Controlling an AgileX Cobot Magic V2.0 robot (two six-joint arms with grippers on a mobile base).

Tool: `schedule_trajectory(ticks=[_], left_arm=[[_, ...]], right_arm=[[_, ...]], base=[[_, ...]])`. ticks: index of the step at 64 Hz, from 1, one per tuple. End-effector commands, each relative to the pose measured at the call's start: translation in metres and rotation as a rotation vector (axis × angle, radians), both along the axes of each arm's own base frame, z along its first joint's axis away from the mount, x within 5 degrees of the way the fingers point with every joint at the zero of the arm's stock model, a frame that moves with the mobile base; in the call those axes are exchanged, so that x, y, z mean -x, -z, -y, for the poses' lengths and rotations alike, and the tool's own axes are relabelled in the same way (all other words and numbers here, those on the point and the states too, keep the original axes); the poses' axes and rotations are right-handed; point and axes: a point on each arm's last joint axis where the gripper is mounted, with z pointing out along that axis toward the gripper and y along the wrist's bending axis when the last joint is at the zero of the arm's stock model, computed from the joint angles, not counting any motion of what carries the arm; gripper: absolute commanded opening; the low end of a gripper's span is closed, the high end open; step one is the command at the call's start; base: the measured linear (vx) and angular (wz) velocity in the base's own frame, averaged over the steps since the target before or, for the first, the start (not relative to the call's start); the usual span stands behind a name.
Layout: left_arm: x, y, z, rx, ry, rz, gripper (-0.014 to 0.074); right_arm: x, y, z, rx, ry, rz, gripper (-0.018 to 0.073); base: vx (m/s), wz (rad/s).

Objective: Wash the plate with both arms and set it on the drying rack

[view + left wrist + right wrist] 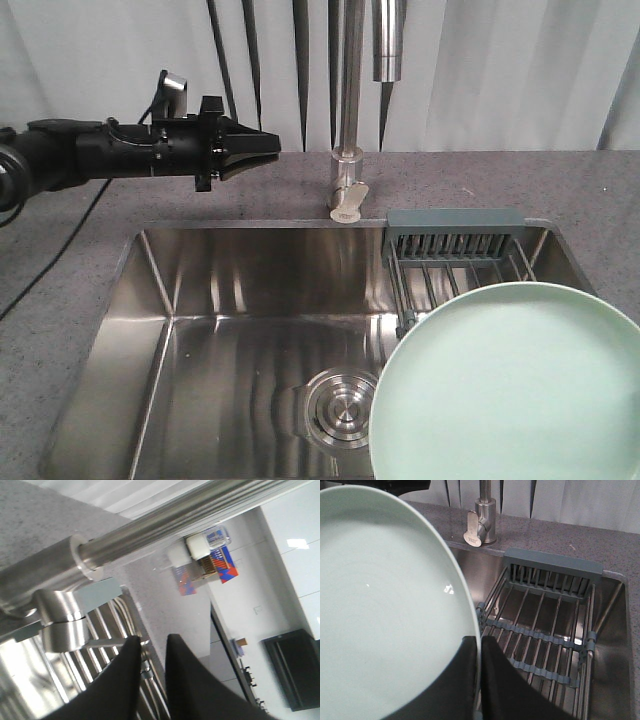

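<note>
One plate [510, 385] is nearest, at the lower right of the front view. It is round, pale mint-green, matte and unpatterned, with a low raised rim, and its face is tilted toward the camera. It is held over the near right part of the sink [200, 330], covering the near end of the drying rack [455, 245].

The right gripper [480, 650] is clamped on the plate's rim, one black finger on each side.

One round steel drain [340, 405] sits in the basin floor, left of the plate. One rack spans the sink's right side (parallel steel bars, grey-green end frames).

One faucet [348, 150] stands behind the sink on the speckled grey surface [480, 185].

The left gripper [270, 145] hovers above the surface, left of the faucet. Its jaws stand a narrow gap apart, holding nothing.
</note>
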Motion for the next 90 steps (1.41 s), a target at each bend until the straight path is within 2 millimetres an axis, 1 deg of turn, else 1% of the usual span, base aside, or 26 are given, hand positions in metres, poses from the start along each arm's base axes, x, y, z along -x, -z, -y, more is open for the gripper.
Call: schedule_trajectory(ticks=[1,4,12,15,23,27,32,38,42,43,48,52,56,59,63,69,75,82,86,90], left_arm=[[0.023,-0.061,-0.009,-0.010,0.065,0.097,-0.0008],[0.028,-0.067,-0.014,-0.076,0.070,0.101,-0.0008],[0.049,-0.094,-0.021,-0.236,0.075,0.141,-0.0007],[0.060,-0.107,-0.024,-0.309,0.074,0.175,-0.0007],[0.088,-0.141,-0.029,-0.429,0.057,0.252,-0.0007],[0.106,-0.162,-0.032,-0.477,0.038,0.303,-0.0007],[0.126,-0.183,-0.035,-0.521,0.017,0.362,-0.0006],[0.156,-0.210,-0.039,-0.575,-0.022,0.432,-0.0006],[0.174,-0.221,-0.041,-0.588,-0.037,0.463,-0.0006],[0.182,-0.224,-0.041,-0.590,-0.041,0.474,-0.0006],[0.210,-0.228,-0.043,-0.595,-0.048,0.505,-0.0006],[0.228,-0.225,-0.044,-0.602,-0.059,0.521,-0.0006],[0.248,-0.215,-0.046,-0.607,-0.080,0.528,-0.0006],[0.266,-0.202,-0.048,-0.615,-0.101,0.528,-0.0006],[0.281,-0.186,-0.050,-0.623,-0.138,0.531,-0.0006],[0.311,-0.150,-0.055,-0.634,-0.193,0.503,-0.0006],[0.333,-0.116,-0.060,-0.646,-0.263,0.484,-0.0006],[0.354,-0.077,-0.066,-0.667,-0.355,0.484,-0.0005],[0.363,-0.060,-0.069,-0.673,-0.387,0.473,-0.0006],[0.369,-0.046,-0.070,-0.673,-0.404,0.459,-0.0006]], right_arm=[[-0.002,-0.014,0.001,-0.035,0.023,0.086,-0.0002],[-0.002,-0.014,0.001,-0.035,0.023,0.086,-0.0002],[-0.002,-0.014,0.001,-0.035,0.023,0.086,-0.0002],[-0.002,-0.014,0.001,-0.035,0.023,0.086,-0.0002],[-0.002,-0.014,0.001,-0.035,0.023,0.086,-0.0002],[-0.002,-0.014,0.001,-0.035,0.023,0.086,-0.0002],[-0.002,-0.014,0.001,-0.035,0.023,0.086,-0.0002],[-0.002,-0.014,0.001,-0.035,0.023,0.086,-0.0002],[-0.002,-0.014,0.001,-0.035,0.023,0.086,-0.0002],[-0.002,-0.014,0.001,-0.035,0.023,0.086,-0.0002],[-0.002,-0.014,0.001,-0.035,0.023,0.086,-0.0002],[-0.002,-0.014,0.001,-0.035,0.023,0.086,-0.0002],[-0.002,-0.014,0.001,-0.035,0.023,0.086,-0.0002],[-0.002,-0.014,0.001,-0.035,0.023,0.086,-0.0002],[-0.002,-0.014,0.001,-0.035,0.023,0.086,-0.0002],[-0.002,-0.014,0.001,-0.035,0.023,0.086,-0.0002],[-0.002,-0.014,0.001,-0.035,0.023,0.086,-0.0002],[-0.003,-0.015,0.001,-0.036,0.024,0.090,-0.0002],[-0.003,-0.015,0.001,-0.036,0.024,0.090,-0.0002],[-0.003,-0.015,0.001,-0.036,0.024,0.090,-0.0002]], base=[[0.00,0.00],[0.00,0.00],[0.00,0.00],[0.00,0.00],[0.00,0.00],[0.00,0.00],[0.00,0.00],[0.00,0.00],[0.00,0.00],[0.00,0.00],[0.00,0.00],[0.00,0.00],[0.00,0.00],[0.00,0.00],[0.00,0.00],[0.00,0.00],[0.00,0.00],[0.00,0.00],[0.00,0.00],[0.00,0.00]])
